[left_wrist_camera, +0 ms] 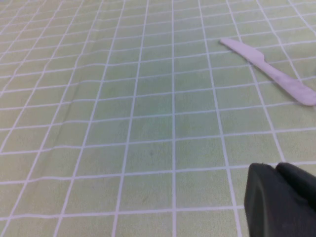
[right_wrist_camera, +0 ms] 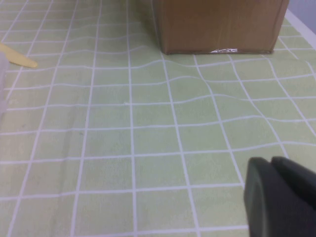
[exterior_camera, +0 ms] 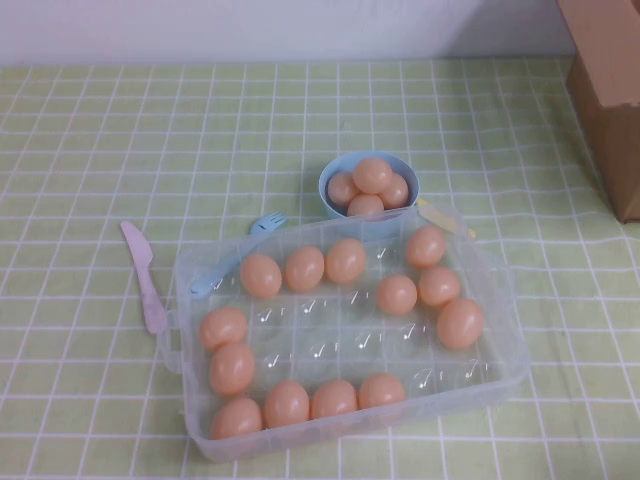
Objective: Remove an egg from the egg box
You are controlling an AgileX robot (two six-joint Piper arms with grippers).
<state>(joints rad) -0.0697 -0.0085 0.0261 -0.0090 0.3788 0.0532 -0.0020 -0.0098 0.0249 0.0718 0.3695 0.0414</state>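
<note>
The clear plastic egg box (exterior_camera: pixel 506 300) lies open in the middle of the table in the high view. Several glossy peach-orange eggs sit in its cells, such as those in the far row; many middle cells are empty. Neither arm shows in the high view. My left gripper (left_wrist_camera: pixel 275 167) is shut and empty over bare checked cloth, well to the left of the box. My right gripper (right_wrist_camera: pixel 270 160) is shut and empty over bare cloth, to the right of the box. The egg box's corner barely shows in the right wrist view.
A light-blue bowl (exterior_camera: pixel 328 182) with several eggs stands just behind the box. A pink plastic knife (exterior_camera: pixel 145 275) (left_wrist_camera: pixel 266 69) lies left of the box, and a blue fork (exterior_camera: pixel 235 258) at its back edge. A yellow utensil (exterior_camera: pixel 445 218) (right_wrist_camera: pixel 17 58) lies behind it. A cardboard box (exterior_camera: pixel 610 90) (right_wrist_camera: pixel 217 24) stands far right.
</note>
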